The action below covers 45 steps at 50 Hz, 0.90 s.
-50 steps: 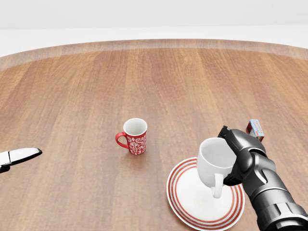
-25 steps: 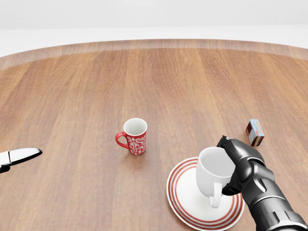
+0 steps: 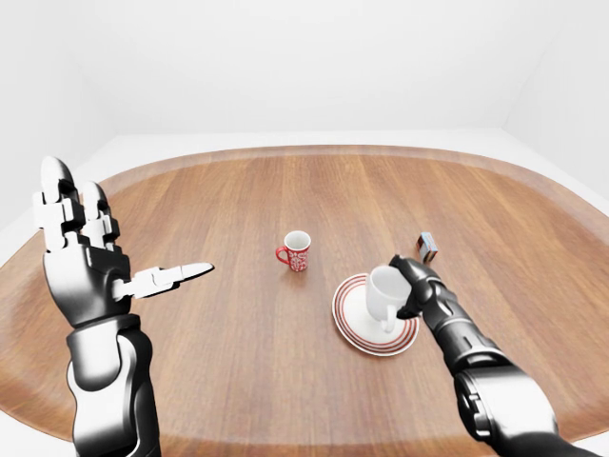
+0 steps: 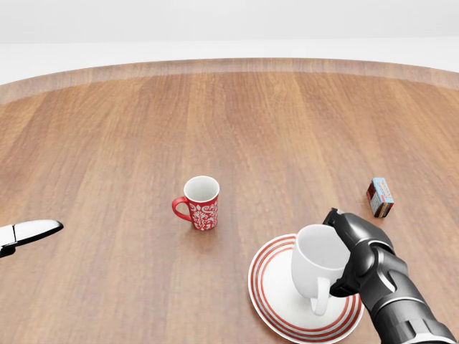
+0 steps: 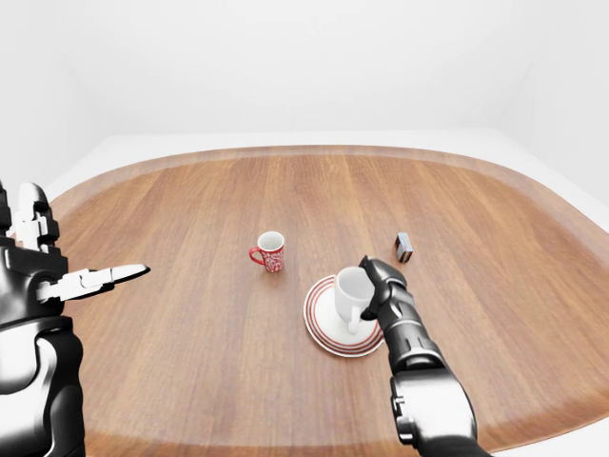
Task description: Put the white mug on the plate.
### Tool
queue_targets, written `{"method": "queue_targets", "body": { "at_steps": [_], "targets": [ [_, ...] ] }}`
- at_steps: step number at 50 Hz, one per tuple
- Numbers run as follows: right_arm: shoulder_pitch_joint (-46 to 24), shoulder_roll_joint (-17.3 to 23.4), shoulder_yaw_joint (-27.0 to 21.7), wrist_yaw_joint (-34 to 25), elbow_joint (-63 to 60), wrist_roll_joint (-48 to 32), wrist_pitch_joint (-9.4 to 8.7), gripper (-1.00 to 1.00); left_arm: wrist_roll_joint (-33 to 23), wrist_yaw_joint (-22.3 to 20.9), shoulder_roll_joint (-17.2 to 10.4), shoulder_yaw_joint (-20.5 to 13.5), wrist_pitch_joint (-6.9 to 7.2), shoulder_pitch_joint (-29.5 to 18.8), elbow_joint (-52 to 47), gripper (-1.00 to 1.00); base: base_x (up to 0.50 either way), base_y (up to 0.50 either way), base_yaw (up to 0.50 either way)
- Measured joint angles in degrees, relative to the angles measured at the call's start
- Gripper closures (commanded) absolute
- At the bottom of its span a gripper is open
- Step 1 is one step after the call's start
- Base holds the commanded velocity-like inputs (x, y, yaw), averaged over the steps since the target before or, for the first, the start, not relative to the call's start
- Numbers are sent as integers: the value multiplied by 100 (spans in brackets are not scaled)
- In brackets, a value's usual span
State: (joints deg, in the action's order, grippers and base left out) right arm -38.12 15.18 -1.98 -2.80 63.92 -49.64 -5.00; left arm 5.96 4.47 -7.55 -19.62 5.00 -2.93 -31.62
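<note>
A broad oval wooden table (image 3: 285, 205) with a paler rim fills the views, set in a plain white room with pale walls and floor. The robot's dark metallic right hand (image 4: 358, 251) has its fingers closed round the glossy white ceramic mug (image 4: 318, 259), which sits just left of the palm, over the white round plate with red rings (image 4: 276, 304). The mug is tilted, mouth turned up and toward the left of the head view, its handle pointing down toward the bottom edge. A second ago it hung higher; it has since sunk toward the plate, though contact cannot be judged. The left hand (image 3: 81, 257) is raised well to the left, fingers spread wide and holding nothing. A red patterned mug (image 4: 200, 203) stands up-left of the right hand, and a small printed box (image 4: 380, 197) above it.
</note>
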Motion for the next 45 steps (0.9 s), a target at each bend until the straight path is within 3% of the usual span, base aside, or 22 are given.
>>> {"method": "queue_targets", "body": {
  "at_steps": [13,15,18,19,37,45],
  "targets": [
    [76,-25,-23,50,11,35,0,98,1,0,1,1,0,4,-8,-100,0,0,0],
    [79,-25,-27,59,11,19,0,56,0,0,2,1,0,6,-7,-100,0,0,0],
    [85,-26,-26,69,14,-43,0,-51,-1,-1,3,1,0,8,-6,-100,0,0,0],
    [87,-27,-26,73,14,-60,0,-100,-1,-1,3,2,0,9,-6,-100,0,0,0],
    [-27,30,-63,-49,-33,-246,0,-100,-3,4,1,0,0,5,37,-100,0,0,0],
    [123,155,66,-798,-60,-325,0,-100,2,7,-2,-8,0,7,23,-100,0,0,0]
  ]
}}
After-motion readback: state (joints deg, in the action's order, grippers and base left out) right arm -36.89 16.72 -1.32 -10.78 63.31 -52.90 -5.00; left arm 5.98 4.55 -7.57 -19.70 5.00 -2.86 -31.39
